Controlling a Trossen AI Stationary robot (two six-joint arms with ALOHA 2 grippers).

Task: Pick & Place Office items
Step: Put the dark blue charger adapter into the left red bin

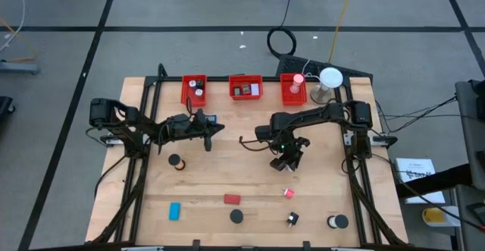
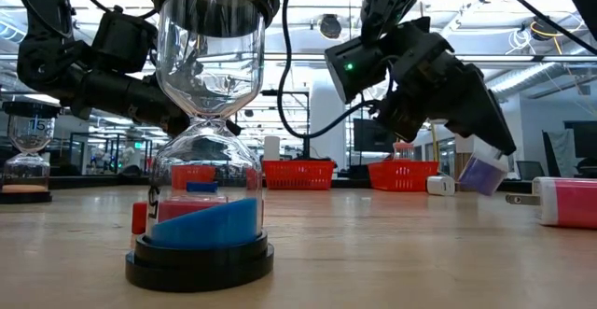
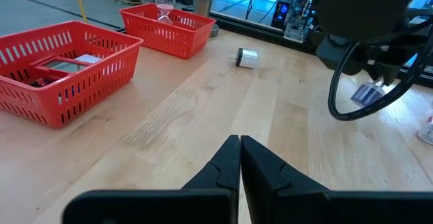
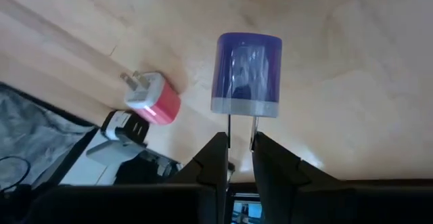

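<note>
My right gripper (image 4: 238, 143) hangs over the middle of the table, slanting down, shut on a small purple plug-in charger (image 4: 247, 72). The low view shows the purple charger (image 2: 483, 174) clear of the wood. Under it lie a pink charger (image 4: 152, 99) and a black adapter (image 4: 125, 126). My left gripper (image 3: 239, 143) is shut on nothing, level above the table, a little left of its middle. A blue block (image 1: 174, 210), a red block (image 1: 232, 199) and black-capped hourglasses (image 1: 236, 216) stand near the front. My right gripper pinches the purple charger's two metal prongs (image 4: 230, 125) between its two fingers, one finger on the outer side of each prong. The fingers (image 2: 471, 127) come slanting down from above. The charger's body sticks out beyond the fingertips, tilted and lifted clear of the table.
Three red bins (image 1: 195, 89) (image 1: 245, 88) (image 1: 293, 89) line the far edge, with a white round lamp (image 1: 329, 80) at their right. A blue-sand hourglass (image 2: 203, 132) stands close before the low camera. Bare wood lies between the two arms.
</note>
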